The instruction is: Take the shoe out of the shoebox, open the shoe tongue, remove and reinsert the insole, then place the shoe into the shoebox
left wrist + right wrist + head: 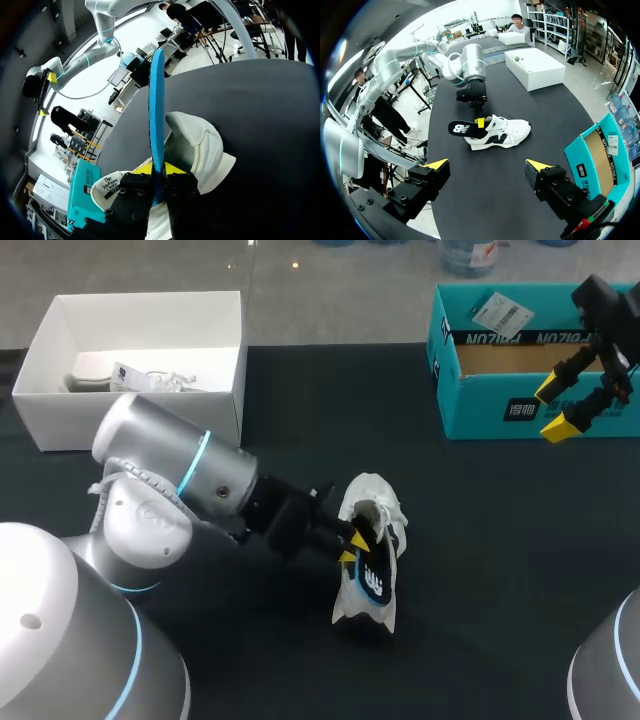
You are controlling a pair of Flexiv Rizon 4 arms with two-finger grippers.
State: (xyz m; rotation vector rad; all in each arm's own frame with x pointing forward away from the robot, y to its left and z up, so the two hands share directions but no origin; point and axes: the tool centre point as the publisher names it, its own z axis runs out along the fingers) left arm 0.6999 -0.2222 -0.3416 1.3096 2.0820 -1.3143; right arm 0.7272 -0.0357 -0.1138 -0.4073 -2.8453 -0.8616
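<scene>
Black surface [480, 540]: shoe [375, 490] at centre, shoebox [480, 405] at 1 o'clock. Left pincer [352, 547] clenches the insole [375, 580]; right pincer [552, 408] is released.

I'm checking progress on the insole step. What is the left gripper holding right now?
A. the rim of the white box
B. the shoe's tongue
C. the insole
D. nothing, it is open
C: the left gripper is shut on the insole, which stands edge-on between its fingers and rises out of the white shoe.
</scene>
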